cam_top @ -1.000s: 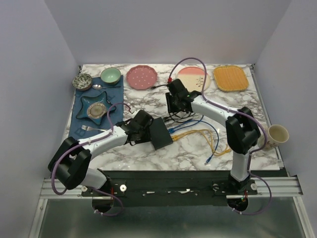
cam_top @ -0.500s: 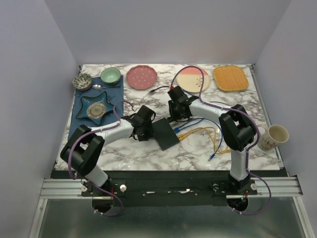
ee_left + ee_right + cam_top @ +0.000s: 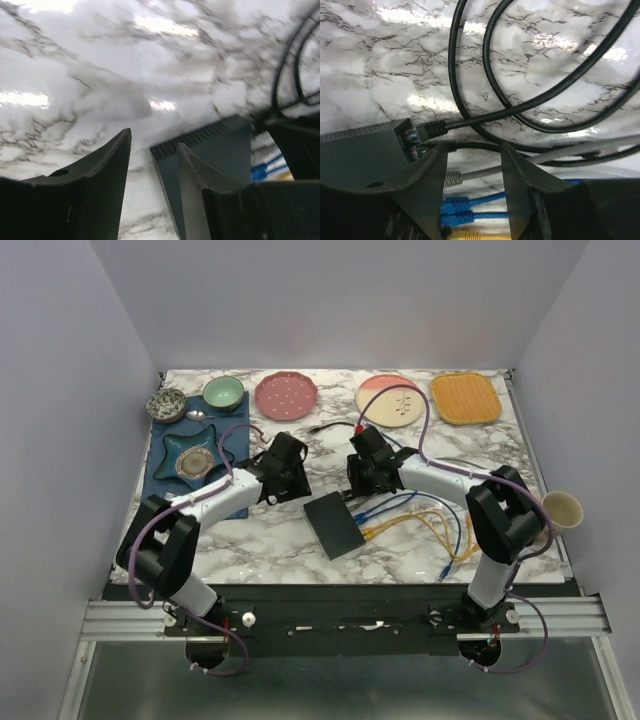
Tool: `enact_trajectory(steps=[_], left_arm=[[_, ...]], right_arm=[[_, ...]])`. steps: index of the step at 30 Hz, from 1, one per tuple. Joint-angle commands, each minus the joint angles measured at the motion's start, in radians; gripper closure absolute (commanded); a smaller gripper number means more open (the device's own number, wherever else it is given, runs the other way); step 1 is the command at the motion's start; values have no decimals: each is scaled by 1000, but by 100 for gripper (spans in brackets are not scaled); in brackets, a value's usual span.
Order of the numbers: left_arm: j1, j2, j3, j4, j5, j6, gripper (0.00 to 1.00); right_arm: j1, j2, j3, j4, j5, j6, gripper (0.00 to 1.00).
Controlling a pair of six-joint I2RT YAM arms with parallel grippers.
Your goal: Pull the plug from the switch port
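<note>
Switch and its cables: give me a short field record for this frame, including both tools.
switch: flat on the marble table, near its middle
black plug: seated in the switch's corner port
gray plug: seen through the right tool's gap; seated or not, cannot tell
left tool: open, empty, beside the switch
right tool: open, over gray and blue plugs, gripping nothing

Table (image 3: 280,545), contents by position:
- Switch (image 3: 335,523): front of centre, set askew.
- Cables (image 3: 485,116): run from the switch's right side across the table to the right.
- Left gripper (image 3: 154,139): behind and left of the switch.
- Right gripper (image 3: 473,146): behind the switch, above the cables.
- Cloth (image 3: 158,480): left side, with a dish (image 3: 195,455) on it.
- Spoon (image 3: 197,415): near the cloth's back edge.
- Left bowl (image 3: 166,405): at the cloth's back left corner.
- Right bowl (image 3: 223,393): near the left bowl, to its right.
- Left plate (image 3: 286,396), middle plate (image 3: 390,400), right plate (image 3: 466,398): in a row along the back.
- Cup (image 3: 560,510): at the right edge.
</note>
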Motion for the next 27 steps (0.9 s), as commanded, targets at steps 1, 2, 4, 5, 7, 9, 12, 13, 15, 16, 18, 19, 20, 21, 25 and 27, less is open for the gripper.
enact_trajectory(steps=[1,2,4,5,7,9,12,13,15,16,18,19,20,21,25,27], left_arm=[[-189,-180,-5,-3,-55,150,48],[-227,-233,-26,6,-61,188,48],[-299,-281,-48,12,-63,211,48],[-355,-312,-64,10,-57,219,48],[-399,-332,-80,7,-14,239,52],[-446,-338,-94,-3,32,253,55],[-503,-315,-98,-17,129,309,56],[-512,-301,-94,-32,139,334,57],[-538,-245,-65,-81,150,352,61],[-547,-223,-57,-92,149,357,62],[-567,-165,-35,-102,150,363,64],[-589,-150,-29,-100,150,363,64],[-598,-114,-22,-91,156,366,64],[-606,-96,-17,-88,167,368,64],[-629,21,-6,-63,189,369,70],[-630,93,11,-77,181,354,76]], right_arm=[[8,-106,50,-56,56,-1,43],[4,-115,59,-62,59,-2,43],[1,-129,90,-79,68,-14,43],[1,-132,98,-86,76,-17,43],[0,-136,98,-103,99,-27,43],[-5,-136,81,-111,117,-27,43],[-11,-139,13,-111,131,-10,44],[-12,-142,-8,-111,137,-4,44],[-17,-159,-71,-103,148,9,44],[-20,-168,-91,-91,157,13,43],[-32,-193,-145,-84,165,22,43],[-37,-201,-158,-74,169,25,43],[-46,-207,-172,-71,169,32,43],[-49,-214,-192,-70,171,33,44],[-60,-216,-240,-65,168,41,44],[-60,-222,-263,-62,159,53,44]])
